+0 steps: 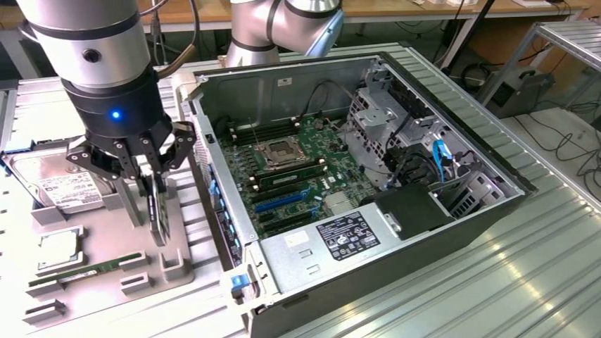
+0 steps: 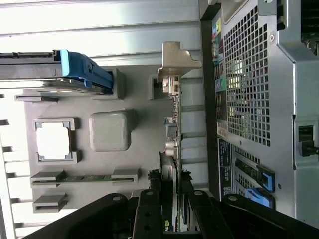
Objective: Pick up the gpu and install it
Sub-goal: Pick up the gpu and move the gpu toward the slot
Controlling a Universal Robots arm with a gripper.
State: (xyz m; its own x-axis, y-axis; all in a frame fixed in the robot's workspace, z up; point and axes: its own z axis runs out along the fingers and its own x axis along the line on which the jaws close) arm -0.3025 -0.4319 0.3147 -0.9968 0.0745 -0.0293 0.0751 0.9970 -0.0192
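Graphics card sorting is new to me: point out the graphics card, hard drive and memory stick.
graphics card (image 2: 175, 59), wrist view, silver end bracket.
hard drive (image 1: 56, 189), exterior view, white label.
memory stick (image 1: 80, 273), exterior view, middle of the green strip.

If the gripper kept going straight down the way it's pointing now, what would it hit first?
The gripper points down with the gpu standing on edge between its fingers, apparently gripped. Going on, the card's lower edge would likely meet the grey tray first; the gap beneath is hard to judge.
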